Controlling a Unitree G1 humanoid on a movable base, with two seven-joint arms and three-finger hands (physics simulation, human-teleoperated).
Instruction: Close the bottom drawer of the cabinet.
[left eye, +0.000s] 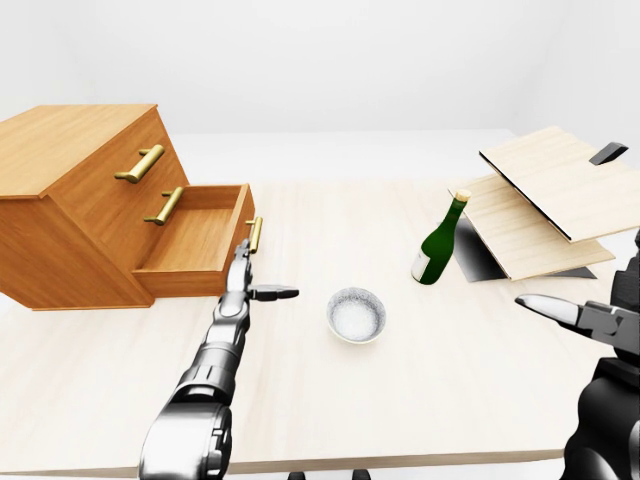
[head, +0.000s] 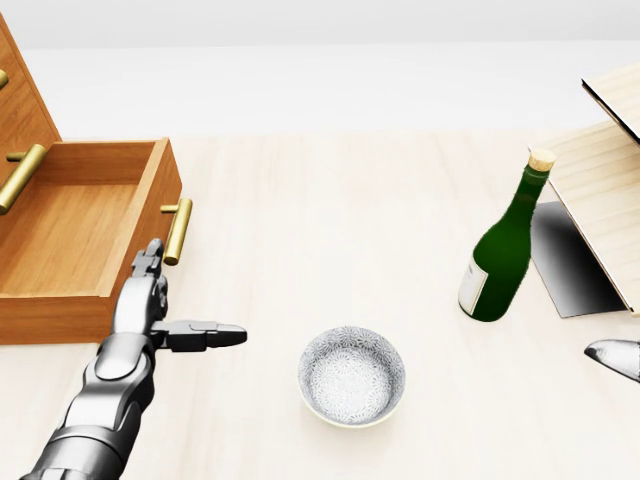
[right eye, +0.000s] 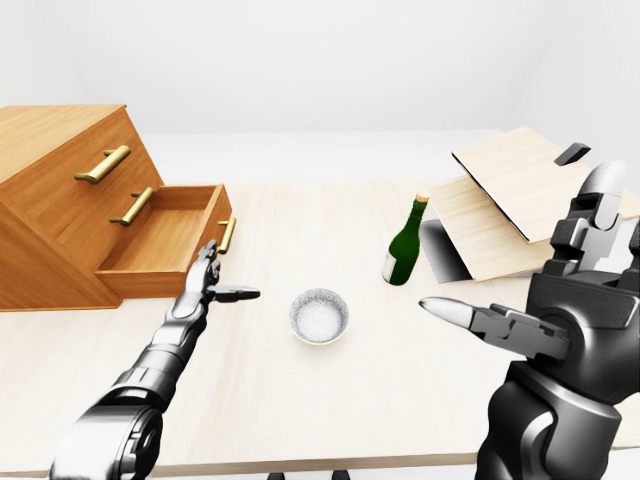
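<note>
The wooden cabinet (left eye: 70, 190) stands at the left of the table, and its bottom drawer (head: 80, 230) is pulled far out and shows nothing inside. A brass handle (head: 178, 231) sits on the drawer's front panel. My left hand (head: 180, 300) is open, with its fingers (head: 148, 262) stretched up along the drawer front just below the handle and the thumb pointing right. Whether the fingers touch the panel I cannot tell. My right hand (right eye: 540, 290) is open and holds nothing, low on the right of the right-eye view, far from the drawer.
A patterned white bowl (head: 352, 376) sits right of my left hand. A green bottle with a cork (head: 500, 250) stands upright further right, next to tilted pale wooden boards (left eye: 540, 200). The two upper drawers, with brass handles (left eye: 140, 163), are closed.
</note>
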